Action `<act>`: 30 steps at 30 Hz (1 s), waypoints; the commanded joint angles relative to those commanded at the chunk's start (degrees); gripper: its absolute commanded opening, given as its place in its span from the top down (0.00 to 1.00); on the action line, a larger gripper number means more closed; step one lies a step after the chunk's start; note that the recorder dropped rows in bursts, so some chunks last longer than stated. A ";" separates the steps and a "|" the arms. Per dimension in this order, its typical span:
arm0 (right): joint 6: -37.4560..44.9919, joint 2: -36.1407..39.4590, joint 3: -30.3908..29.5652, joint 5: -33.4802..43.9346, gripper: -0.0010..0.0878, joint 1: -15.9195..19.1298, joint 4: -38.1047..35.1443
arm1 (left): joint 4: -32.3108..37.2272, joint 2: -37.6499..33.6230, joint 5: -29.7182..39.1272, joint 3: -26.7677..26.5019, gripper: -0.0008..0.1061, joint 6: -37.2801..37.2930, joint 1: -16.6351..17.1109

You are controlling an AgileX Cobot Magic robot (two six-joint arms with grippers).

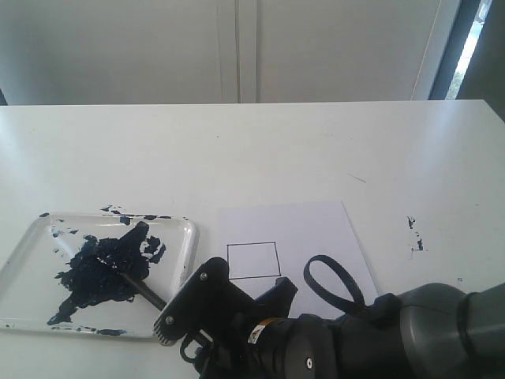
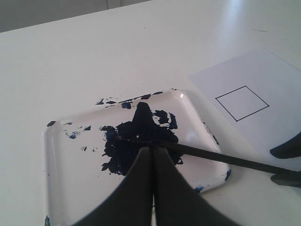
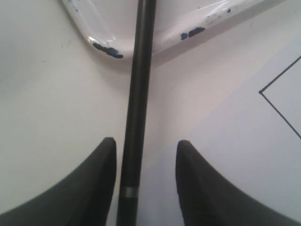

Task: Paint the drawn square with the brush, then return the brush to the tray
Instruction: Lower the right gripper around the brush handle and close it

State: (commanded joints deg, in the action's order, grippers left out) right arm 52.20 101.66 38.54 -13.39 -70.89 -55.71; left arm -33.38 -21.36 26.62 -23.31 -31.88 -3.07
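Observation:
The brush [image 1: 144, 289] lies with its tip in the dark paint blotch on the tray [image 1: 188, 237], and its handle runs out over the tray's near corner. My right gripper [image 3: 146, 142] is open around that handle [image 3: 140, 94], which stands close to one finger with a wide gap to the other. The silver band [image 3: 128, 192] shows between the jaws. My left gripper [image 2: 154, 149] is held level, shut and empty, well above the table and away from the brush [image 2: 211, 156]. The drawn square [image 1: 253, 260] on the paper [image 1: 316, 225] is unpainted.
My right arm [image 1: 379, 339] fills the near edge of the exterior view, with a black cable loop [image 1: 331, 284] over the paper's corner. Dark paint specks [image 1: 412, 223] mark the white table to the right. A pale wall stands behind the far edge.

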 joint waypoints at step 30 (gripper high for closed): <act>-1.66 2.48 0.11 -0.70 0.99 0.00 0.13 | 0.00 0.00 0.00 0.00 0.99 0.00 0.00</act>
State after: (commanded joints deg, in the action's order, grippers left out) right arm 50.54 104.14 38.65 -14.09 -70.89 -55.58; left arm -33.38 -21.36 26.62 -23.31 -31.88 -3.07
